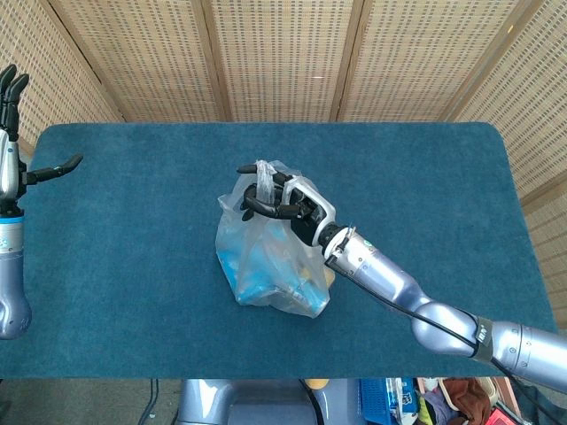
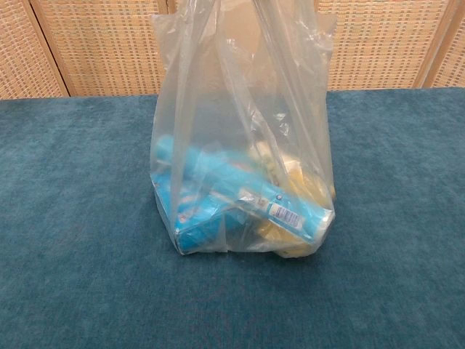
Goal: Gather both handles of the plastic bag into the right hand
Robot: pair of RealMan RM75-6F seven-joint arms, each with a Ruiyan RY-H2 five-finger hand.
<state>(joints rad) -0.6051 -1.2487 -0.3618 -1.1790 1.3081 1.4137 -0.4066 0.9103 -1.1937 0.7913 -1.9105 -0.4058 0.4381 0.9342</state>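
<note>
Woven cane screens stand behind a blue-carpeted tabletop [image 1: 425, 177]. From the head view, the plastic bag [image 1: 266, 266] sits near the middle of it, and the right robot hand [image 1: 282, 202] is closed over the top of the bag, its dark fingers [image 1: 257, 208] curled round the bunched handles [image 1: 263, 177]. Whether both loops are inside that grip is hard to say from here, since the clear film crumples together, but it looks as though they are. The left robot hand [image 1: 11, 133] is far off at the left edge, raised, fingers spread and holding nothing, well apart from the bag. Judged by that, the gathering seems done or nearly so, with perhaps only a firmer closing of the right robot hand left.

From the chest view, neither robot hand shows; the top of the bag runs out of frame. What this view adds is the bag's side: its base rests on the tabletop, its walls are drawn upward and taut, and inside lie a blue box [image 2: 211, 211], a blue tube with a barcode label [image 2: 287, 212] and something yellow [image 2: 301, 185], none of it clear from above.
</note>
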